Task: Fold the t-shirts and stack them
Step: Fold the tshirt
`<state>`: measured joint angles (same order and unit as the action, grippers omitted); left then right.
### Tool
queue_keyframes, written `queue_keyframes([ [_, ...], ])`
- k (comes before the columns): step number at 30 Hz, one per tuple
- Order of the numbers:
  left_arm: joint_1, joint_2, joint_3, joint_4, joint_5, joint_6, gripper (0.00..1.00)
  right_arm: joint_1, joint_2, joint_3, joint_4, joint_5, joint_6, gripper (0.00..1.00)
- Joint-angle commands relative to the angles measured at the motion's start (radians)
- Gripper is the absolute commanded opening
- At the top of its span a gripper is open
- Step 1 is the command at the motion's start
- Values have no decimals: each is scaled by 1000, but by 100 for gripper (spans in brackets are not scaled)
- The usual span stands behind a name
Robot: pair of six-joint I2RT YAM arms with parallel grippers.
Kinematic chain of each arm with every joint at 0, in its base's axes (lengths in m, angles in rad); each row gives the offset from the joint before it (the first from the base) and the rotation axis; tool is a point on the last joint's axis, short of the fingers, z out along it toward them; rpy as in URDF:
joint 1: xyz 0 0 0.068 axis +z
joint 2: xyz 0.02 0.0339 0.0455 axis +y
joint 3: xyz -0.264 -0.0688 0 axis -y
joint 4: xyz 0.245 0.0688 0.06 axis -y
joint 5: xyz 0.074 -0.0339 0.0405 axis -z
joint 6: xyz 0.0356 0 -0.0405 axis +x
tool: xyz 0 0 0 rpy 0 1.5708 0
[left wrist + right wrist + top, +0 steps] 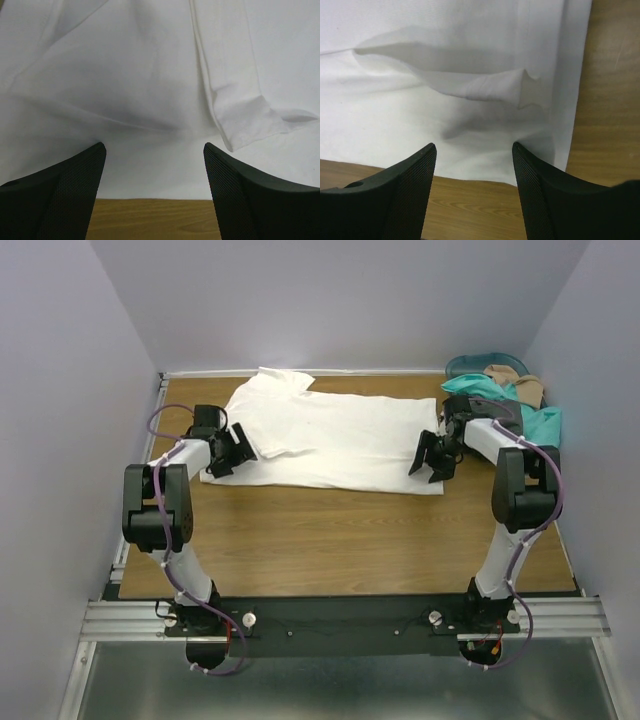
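Two tools: left tool [235, 452] and right tool [432, 462], both released, jaws apart, gripping nothing.
Large white fabric t-shirt [330, 440]: spread on the wooden table [340, 540], one layer folded over another.
Left tool: low over the shirt's left end.
Right tool: low over the shirt's right end, near the front corner.
Teal fabric t-shirt [480, 390] and tan fabric t-shirt [522, 386]: heaped at the far right corner, by the round teal plastic basket [478, 362].

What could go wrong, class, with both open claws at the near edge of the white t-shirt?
The right claw may pinch only the raised flap, not every layer of the white t-shirt.
The left claw may miss the hemmed flap, which could flop out when lifted.
The right arm could snag the shirt pile beside it.
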<state>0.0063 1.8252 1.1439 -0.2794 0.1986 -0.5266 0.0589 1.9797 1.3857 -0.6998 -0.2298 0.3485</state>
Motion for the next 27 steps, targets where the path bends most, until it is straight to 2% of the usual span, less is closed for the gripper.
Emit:
queue_keyframes([
  [1,17,-76,-79,-98,-94,-22,88,-2,-38,-115,-49,44,29,70],
  [7,18,-213,-205,-121,-93,-72,88,-2,-120,-232,-82,6,53,70],
  [12,-3,-291,-188,-127,-88,-66,88,-2,-166,-240,-95,-26,38,70],
  [13,-37,-293,-173,-129,-85,-62,87,-2,-171,-231,-99,-31,37,70],
  [19,-167,-216,-50,-101,-27,-81,85,-2,-186,-162,-115,-59,30,70],
  [27,-193,-81,48,-142,-39,-92,80,-2,-183,-102,-119,-71,35,70],
])
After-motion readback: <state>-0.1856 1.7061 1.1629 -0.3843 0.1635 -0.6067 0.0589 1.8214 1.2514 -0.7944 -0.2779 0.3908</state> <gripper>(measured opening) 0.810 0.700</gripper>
